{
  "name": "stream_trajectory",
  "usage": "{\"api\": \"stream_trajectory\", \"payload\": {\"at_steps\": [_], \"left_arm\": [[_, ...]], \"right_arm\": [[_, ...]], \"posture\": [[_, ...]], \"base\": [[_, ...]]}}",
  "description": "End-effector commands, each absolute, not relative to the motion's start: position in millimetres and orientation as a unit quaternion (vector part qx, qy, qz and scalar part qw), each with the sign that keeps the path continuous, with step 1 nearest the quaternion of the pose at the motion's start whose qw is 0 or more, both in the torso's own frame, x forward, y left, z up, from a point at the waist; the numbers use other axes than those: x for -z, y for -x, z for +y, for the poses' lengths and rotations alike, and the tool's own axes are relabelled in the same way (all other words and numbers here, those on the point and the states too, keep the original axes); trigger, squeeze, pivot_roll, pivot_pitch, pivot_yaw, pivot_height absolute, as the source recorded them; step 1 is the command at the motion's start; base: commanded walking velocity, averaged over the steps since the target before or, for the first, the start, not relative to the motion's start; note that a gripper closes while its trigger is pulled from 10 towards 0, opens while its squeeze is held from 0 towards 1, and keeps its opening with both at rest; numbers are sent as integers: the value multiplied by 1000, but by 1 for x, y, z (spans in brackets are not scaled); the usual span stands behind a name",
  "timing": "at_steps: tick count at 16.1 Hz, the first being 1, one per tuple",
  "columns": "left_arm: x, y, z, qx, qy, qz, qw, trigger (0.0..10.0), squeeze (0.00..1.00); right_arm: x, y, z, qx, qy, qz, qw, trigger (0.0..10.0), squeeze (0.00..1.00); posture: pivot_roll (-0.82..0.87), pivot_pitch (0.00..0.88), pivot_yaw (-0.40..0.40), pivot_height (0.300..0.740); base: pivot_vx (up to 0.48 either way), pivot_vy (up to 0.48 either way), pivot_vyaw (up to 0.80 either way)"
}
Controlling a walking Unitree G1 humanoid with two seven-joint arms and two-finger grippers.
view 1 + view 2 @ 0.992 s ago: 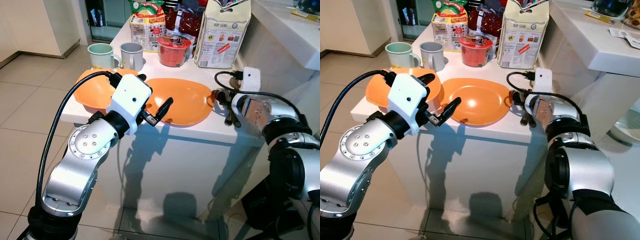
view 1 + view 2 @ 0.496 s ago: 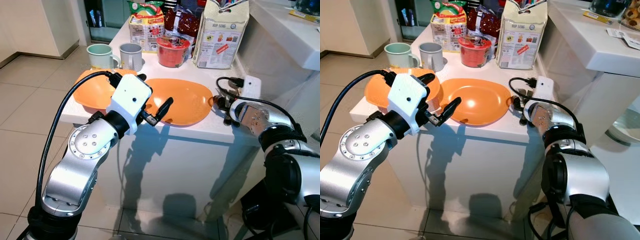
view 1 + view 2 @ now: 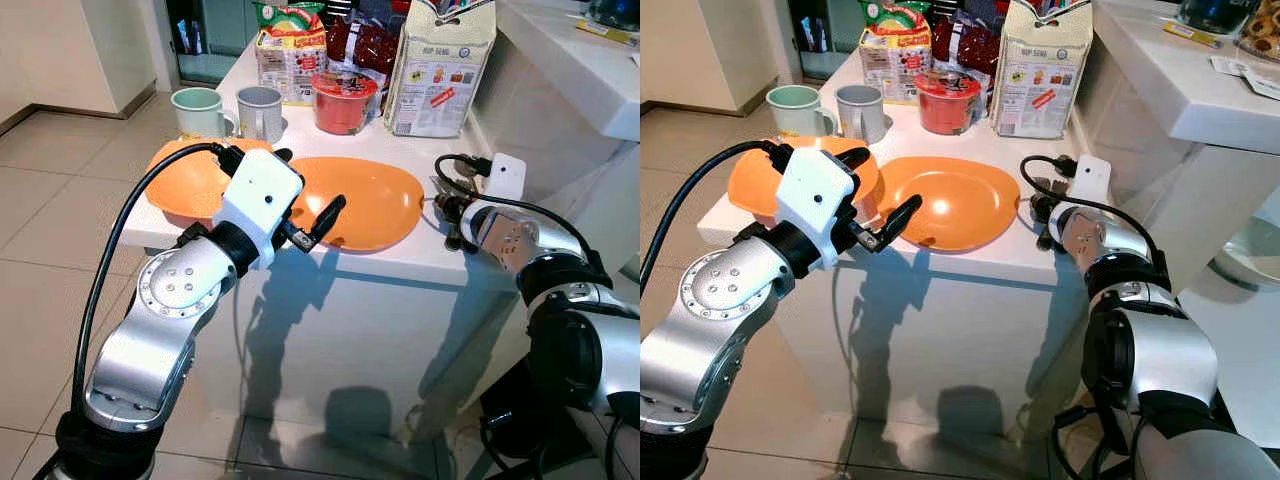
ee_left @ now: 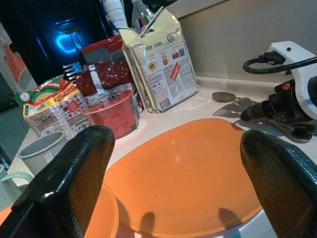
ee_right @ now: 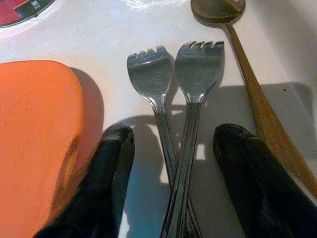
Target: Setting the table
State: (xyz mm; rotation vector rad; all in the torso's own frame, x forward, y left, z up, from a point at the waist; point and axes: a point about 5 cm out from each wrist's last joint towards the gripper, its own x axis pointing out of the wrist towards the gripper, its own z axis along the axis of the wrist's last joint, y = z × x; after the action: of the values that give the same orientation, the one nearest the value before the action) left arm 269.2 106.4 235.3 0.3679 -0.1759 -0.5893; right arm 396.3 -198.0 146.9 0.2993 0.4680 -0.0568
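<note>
Two orange plates lie on the white counter (image 3: 400, 262): one (image 3: 372, 196) in the middle, the other (image 3: 185, 182) to its left. My left gripper (image 3: 312, 180) hovers open over the near edge of the middle plate, holding nothing. Right of that plate lie two metal forks (image 5: 163, 84) side by side and a spoon (image 5: 218, 7) with a brown handle. My right gripper (image 5: 174, 134) is open, low over the counter, with one finger on each side of the fork handles.
Behind the plates stand a green mug (image 3: 197, 108), a grey mug (image 3: 260, 110), a red noodle bowl (image 3: 345, 100), a tall paper bag (image 3: 440, 65) and snack packs. A white ledge (image 3: 570, 60) rises at the right. Tiled floor lies left of the counter.
My right arm has barely moved, keeping its gripper over the forks beside the middle plate. The left arm has stayed where it was.
</note>
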Motion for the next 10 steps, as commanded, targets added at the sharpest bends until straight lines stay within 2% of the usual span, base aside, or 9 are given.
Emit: {"api": "stream_trajectory", "payload": {"at_steps": [1,10], "left_arm": [[-238,-270,103,298,-187,-92,932,10000,0],[-239,-271,104,294,-187,-96,932,10000,0]], "right_arm": [[-131,-389,-199,35,-150,263,952,0,0],[-133,-392,-193,38,-131,252,958,0,0]], "posture": [[87,0,-67,740],[88,0,-68,740]], "base": [[0,0,0],[0,0,0]]}}
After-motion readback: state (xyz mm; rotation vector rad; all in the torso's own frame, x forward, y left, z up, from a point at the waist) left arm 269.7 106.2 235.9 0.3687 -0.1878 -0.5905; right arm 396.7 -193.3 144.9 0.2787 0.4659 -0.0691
